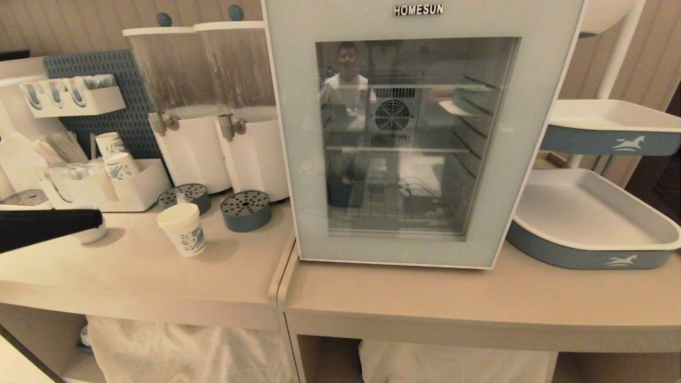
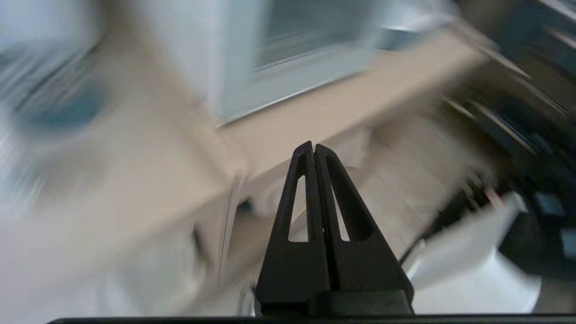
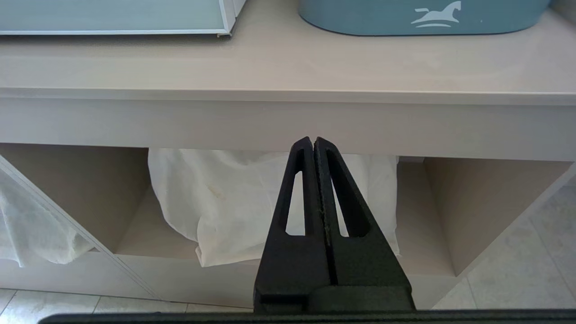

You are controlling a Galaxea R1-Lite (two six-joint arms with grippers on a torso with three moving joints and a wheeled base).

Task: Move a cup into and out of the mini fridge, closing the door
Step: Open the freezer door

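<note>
Head view, mini fridge (image 1: pixel 420 133) lettered HOMESUN

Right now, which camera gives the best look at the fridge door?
The head view: the door shows whole and shut, glass window facing the camera. The left wrist view catches only a smeared lower corner; the right wrist view shows just its bottom edge.
</note>
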